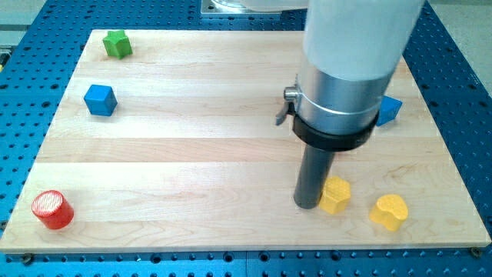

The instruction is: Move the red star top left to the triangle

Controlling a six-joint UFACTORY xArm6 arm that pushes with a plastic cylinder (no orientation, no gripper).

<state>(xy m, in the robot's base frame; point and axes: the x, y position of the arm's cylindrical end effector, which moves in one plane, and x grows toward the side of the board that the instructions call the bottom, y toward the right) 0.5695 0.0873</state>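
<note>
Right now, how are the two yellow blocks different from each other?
The yellow block by the rod touches or nearly touches my tip, on its right; the yellow heart-like block lies apart, further toward the view's right and a bit lower. The first looks angular, roughly hexagonal; the second is rounded with a notch. Both are yellow, similar in size, and lie flat on the wooden board.

My arm hangs upright from the view's top, right of centre; my tip (pixel 308 205) rests low on the board.
</note>
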